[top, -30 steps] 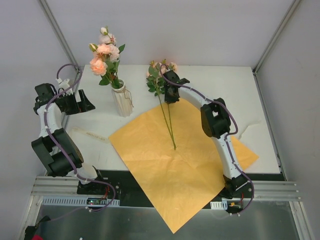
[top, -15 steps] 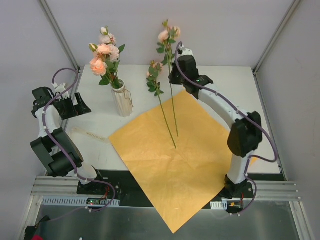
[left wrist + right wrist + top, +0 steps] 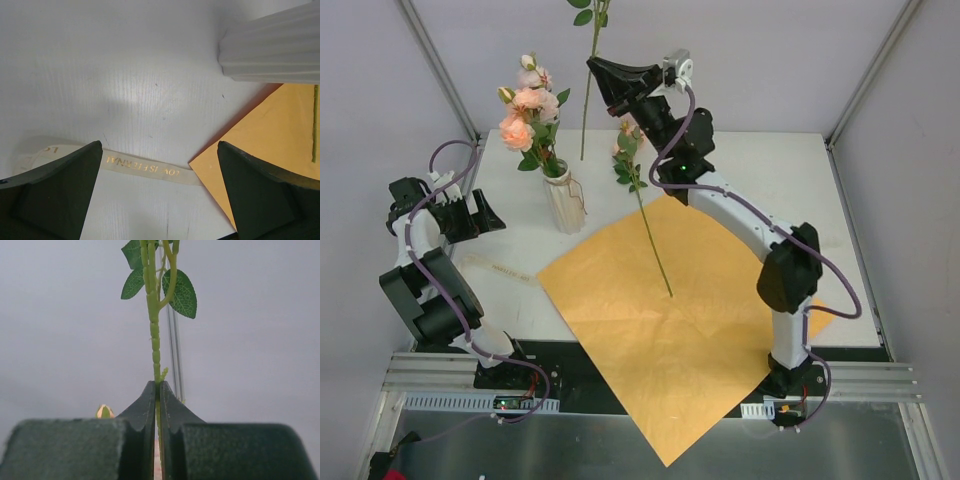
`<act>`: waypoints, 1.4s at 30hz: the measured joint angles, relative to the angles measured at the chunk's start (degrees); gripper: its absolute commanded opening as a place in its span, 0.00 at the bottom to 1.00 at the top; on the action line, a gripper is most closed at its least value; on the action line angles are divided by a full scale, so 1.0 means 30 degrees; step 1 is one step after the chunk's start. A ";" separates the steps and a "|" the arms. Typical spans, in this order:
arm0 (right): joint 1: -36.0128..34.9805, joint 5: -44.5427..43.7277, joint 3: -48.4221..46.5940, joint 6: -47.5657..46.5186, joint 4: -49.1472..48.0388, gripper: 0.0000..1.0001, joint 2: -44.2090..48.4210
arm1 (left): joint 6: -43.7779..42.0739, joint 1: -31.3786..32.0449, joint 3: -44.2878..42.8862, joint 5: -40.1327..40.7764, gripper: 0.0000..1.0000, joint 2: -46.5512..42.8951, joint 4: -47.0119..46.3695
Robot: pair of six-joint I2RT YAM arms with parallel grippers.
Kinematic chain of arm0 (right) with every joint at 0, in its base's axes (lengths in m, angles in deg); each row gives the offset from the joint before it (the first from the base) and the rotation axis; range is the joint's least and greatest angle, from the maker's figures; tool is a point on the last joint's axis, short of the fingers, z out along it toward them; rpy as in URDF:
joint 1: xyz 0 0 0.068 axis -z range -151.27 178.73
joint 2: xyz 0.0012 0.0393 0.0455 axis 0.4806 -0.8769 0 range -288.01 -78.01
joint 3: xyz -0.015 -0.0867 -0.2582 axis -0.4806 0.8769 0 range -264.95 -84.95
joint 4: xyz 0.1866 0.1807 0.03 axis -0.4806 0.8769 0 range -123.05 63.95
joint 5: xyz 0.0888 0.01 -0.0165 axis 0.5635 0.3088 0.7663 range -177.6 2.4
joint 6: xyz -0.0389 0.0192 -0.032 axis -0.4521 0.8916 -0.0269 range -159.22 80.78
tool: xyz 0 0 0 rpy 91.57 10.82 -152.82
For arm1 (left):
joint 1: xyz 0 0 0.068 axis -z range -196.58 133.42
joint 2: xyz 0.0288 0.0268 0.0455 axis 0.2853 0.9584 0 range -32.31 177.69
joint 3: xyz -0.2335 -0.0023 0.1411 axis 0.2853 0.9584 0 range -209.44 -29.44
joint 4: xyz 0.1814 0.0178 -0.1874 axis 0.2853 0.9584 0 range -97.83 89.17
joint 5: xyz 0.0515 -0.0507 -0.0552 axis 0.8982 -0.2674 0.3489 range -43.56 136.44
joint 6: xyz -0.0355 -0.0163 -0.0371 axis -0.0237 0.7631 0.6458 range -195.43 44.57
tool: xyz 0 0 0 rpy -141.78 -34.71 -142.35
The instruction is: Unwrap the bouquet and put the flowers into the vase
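My right claw (image 3: 156,390) pinches a rose (image 3: 155,340) high above and just right of the vase (image 3: 563,205), so I should bring its stem end over the rim and lower it straight, with my left claw (image 3: 159,165) gaping idle left of the vase.

At the upper left of the top view the flowers (image 3: 528,115) are showing peach and pale pink blooms over dark green leaves, and the vase (image 3: 564,205) is showing whitish with vertical ribbing. The paper (image 3: 690,330) at centre is showing plain orange, the ribbon (image 3: 145,170) is showing cream with gold lettering, and the stem (image 3: 155,340) is showing light green.
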 measured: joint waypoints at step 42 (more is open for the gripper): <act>-0.1377 0.1843 -0.2521 -0.0663 -0.0852 0.01 -0.1282 | -0.0095 0.0000 0.0007 -0.0845 0.99 0.0197 0.0117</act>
